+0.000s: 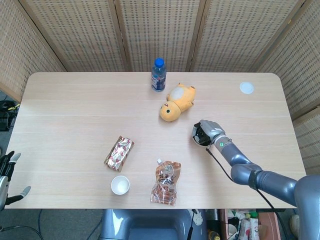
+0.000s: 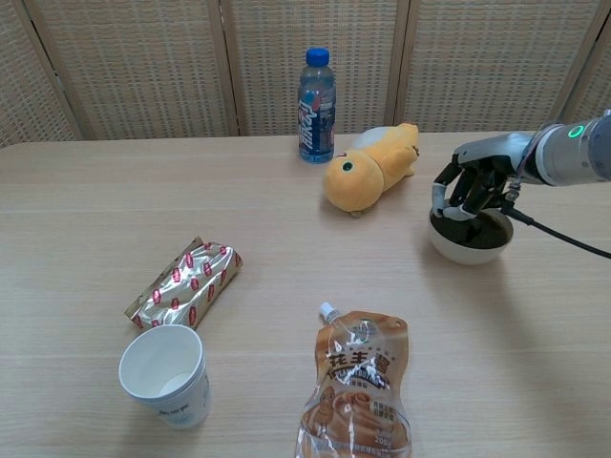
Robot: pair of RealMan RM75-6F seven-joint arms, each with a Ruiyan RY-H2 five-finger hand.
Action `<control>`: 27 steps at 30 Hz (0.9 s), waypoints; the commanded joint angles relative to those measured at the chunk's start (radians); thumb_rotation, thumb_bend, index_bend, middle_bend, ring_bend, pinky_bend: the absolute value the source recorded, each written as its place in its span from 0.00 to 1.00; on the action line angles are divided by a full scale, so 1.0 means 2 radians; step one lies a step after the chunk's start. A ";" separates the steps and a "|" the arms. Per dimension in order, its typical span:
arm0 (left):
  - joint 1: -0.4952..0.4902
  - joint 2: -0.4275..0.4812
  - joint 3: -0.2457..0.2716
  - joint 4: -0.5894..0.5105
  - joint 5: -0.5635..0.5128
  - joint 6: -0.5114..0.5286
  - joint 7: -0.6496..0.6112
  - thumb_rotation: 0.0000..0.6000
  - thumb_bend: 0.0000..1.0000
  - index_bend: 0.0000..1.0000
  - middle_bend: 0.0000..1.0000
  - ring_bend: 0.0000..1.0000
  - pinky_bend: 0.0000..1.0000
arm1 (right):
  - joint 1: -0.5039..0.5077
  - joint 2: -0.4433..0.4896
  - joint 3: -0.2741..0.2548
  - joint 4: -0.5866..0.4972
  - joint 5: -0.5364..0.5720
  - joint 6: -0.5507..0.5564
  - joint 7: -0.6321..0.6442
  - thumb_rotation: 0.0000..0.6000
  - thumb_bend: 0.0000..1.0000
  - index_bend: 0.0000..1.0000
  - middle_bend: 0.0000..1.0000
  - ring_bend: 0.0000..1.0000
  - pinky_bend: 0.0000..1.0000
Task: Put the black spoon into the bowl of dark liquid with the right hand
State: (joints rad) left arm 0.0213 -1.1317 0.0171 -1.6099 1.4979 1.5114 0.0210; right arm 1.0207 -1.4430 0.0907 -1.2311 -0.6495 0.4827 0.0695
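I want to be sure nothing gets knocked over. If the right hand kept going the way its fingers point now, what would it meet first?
The right hand has its fingers pointing down over the bowl of dark liquid, so it would probably meet the liquid or the bowl's inside first. The spoon can't be made out.

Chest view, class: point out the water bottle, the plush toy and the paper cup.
water bottle (image 2: pixel 316 113), chest view, on its label.
plush toy (image 2: pixel 355 179), chest view, on its head.
paper cup (image 2: pixel 196 402), chest view, on its outer wall.
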 commanded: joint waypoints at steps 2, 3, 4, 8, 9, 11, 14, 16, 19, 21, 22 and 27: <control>0.001 0.000 0.000 0.001 0.001 0.001 -0.001 1.00 0.23 0.00 0.00 0.00 0.00 | -0.005 0.001 -0.001 -0.006 0.000 0.012 -0.008 1.00 0.00 0.56 0.88 0.89 0.99; 0.001 0.000 0.000 0.001 0.001 0.002 -0.002 1.00 0.23 0.00 0.00 0.00 0.00 | -0.005 0.001 0.000 -0.007 0.001 0.014 -0.009 1.00 0.00 0.54 0.88 0.89 0.99; 0.001 0.000 0.000 0.001 0.002 0.002 -0.002 1.00 0.23 0.00 0.00 0.00 0.00 | -0.006 0.002 0.000 -0.009 0.003 0.017 -0.011 1.00 0.00 0.54 0.88 0.89 0.99; 0.001 0.000 0.000 0.001 0.003 0.003 -0.002 1.00 0.23 0.00 0.00 0.00 0.00 | -0.007 0.004 0.000 -0.015 0.008 0.024 -0.018 1.00 0.00 0.50 0.89 0.89 0.99; 0.002 0.000 0.000 0.001 0.003 0.004 -0.002 1.00 0.23 0.00 0.00 0.00 0.00 | -0.008 0.004 0.001 -0.016 0.009 0.026 -0.019 1.00 0.00 0.49 0.89 0.89 0.99; 0.002 0.000 0.000 0.000 0.003 0.004 -0.002 1.00 0.23 0.00 0.00 0.00 0.00 | -0.009 0.005 0.002 -0.019 0.011 0.029 -0.021 1.00 0.00 0.48 0.89 0.89 0.99; 0.002 0.001 0.000 0.000 0.004 0.006 -0.002 1.00 0.23 0.00 0.00 0.00 0.00 | -0.011 0.006 0.004 -0.022 0.012 0.034 -0.024 1.00 0.00 0.48 0.89 0.89 0.99; 0.003 0.001 0.001 0.000 0.004 0.006 -0.002 1.00 0.23 0.00 0.00 0.00 0.00 | -0.015 0.008 0.009 -0.027 0.011 0.040 -0.021 1.00 0.00 0.48 0.88 0.89 0.99; 0.003 0.002 0.000 -0.001 0.003 0.006 -0.001 1.00 0.23 0.00 0.00 0.00 0.00 | -0.025 0.019 0.021 -0.045 0.002 0.052 -0.011 1.00 0.00 0.48 0.86 0.89 0.99; 0.002 0.003 -0.001 -0.002 0.004 0.007 0.000 1.00 0.23 0.00 0.00 0.00 0.00 | -0.034 0.030 0.029 -0.062 -0.008 0.065 -0.003 1.00 0.00 0.48 0.82 0.89 0.99; 0.002 0.004 -0.002 -0.003 0.004 0.008 0.001 1.00 0.23 0.00 0.00 0.00 0.00 | -0.042 0.038 0.034 -0.074 -0.016 0.076 0.002 1.00 0.00 0.48 0.81 0.89 0.99; 0.001 0.006 -0.005 -0.004 0.002 0.010 0.005 1.00 0.23 0.00 0.00 0.00 0.00 | -0.094 0.063 0.050 -0.133 -0.060 0.152 0.035 1.00 0.00 0.48 0.70 0.81 0.97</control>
State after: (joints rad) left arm 0.0242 -1.1203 0.0072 -1.6182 1.5033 1.5317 0.0313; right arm 0.8931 -1.3502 0.1673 -1.4335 -0.7160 0.7086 0.0981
